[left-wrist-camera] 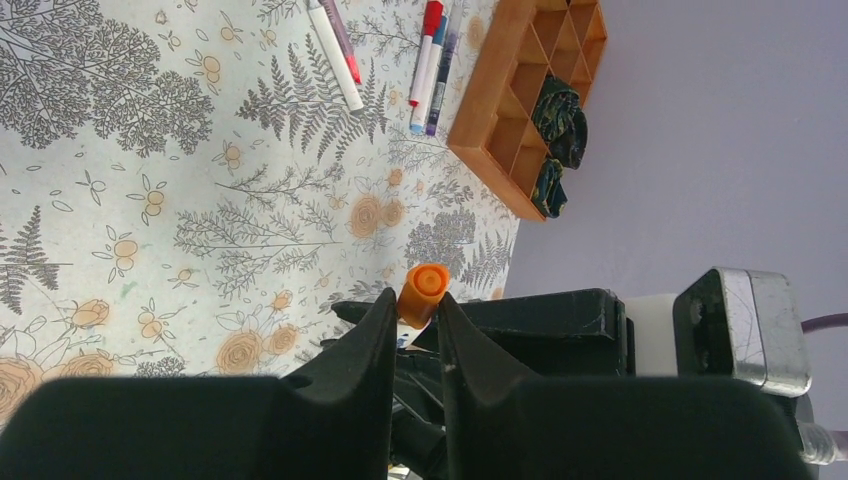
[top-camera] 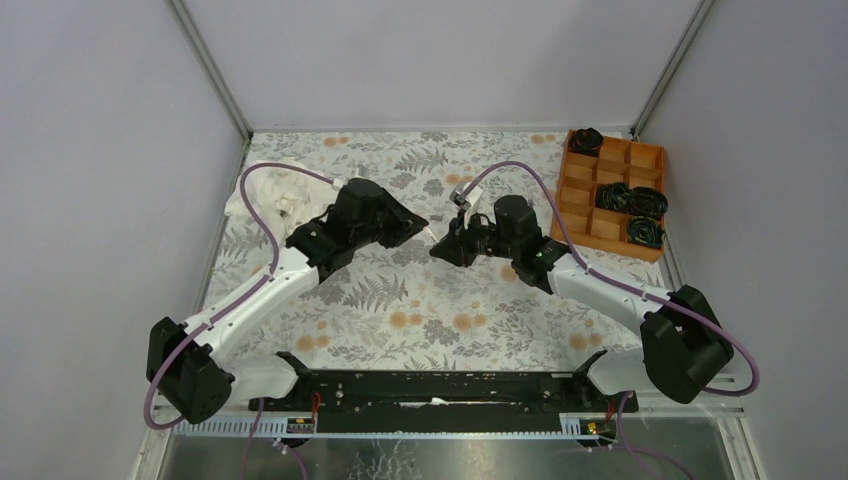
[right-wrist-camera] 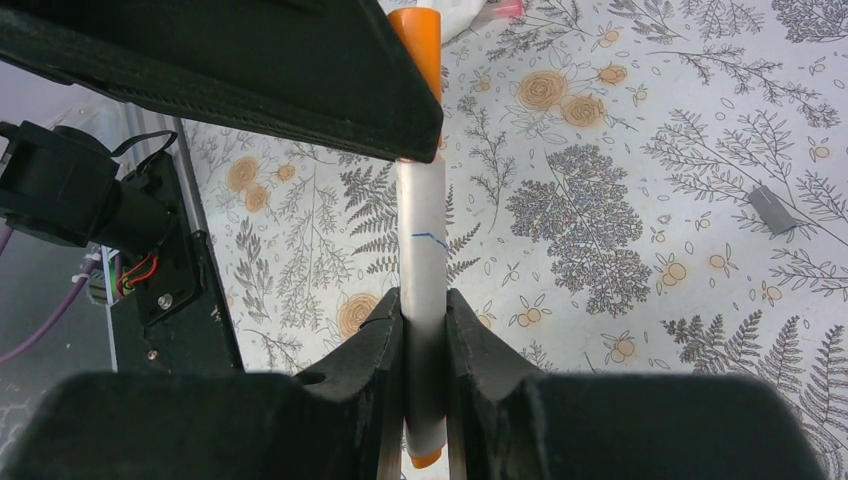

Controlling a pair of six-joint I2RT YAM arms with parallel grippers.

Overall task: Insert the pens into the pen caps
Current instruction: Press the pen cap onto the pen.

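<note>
Both arms meet mid-counter [top-camera: 440, 320], claws nose to nose above the print.

Right claw [right-wrist-camera: 425, 310]: closed on the pen [right-wrist-camera: 425, 240]. It pinches the white barrel near its rear end, and an orange butt pokes out behind the fingers. The barrel runs straight out from the claw toward the left one. There's a thin blue scribble on the barrel.

Left claw [left-wrist-camera: 418, 300]: closed on the cap [left-wrist-camera: 425, 285], which is orange and stubby. Fingertips press it from both sides and I see no gap. The cap's round end sticks out past the tips.

The cap sits in line with the barrel's front end. White barrel shows just behind it in the left wrist view. From the right wrist view the join is hidden behind a left finger, so I can't tell how far it's seated. Pen and cap are both held in the air, off the counter.

On the counter:
- Loose pens [left-wrist-camera: 335, 60], two groups lying flat near the tray [top-camera: 600, 228]. One is a white pen with a pink-red one alongside. The other is three side by side: red-capped, blue-capped and purple.
- Grey cap [right-wrist-camera: 772, 208], lying alone on the print, well apart from the claws.
- The tray is wooden, at the back right, and holds black coils [top-camera: 628, 197] in several compartments.
- White bundle [top-camera: 275, 195] at the back left, by the left arm.
</note>
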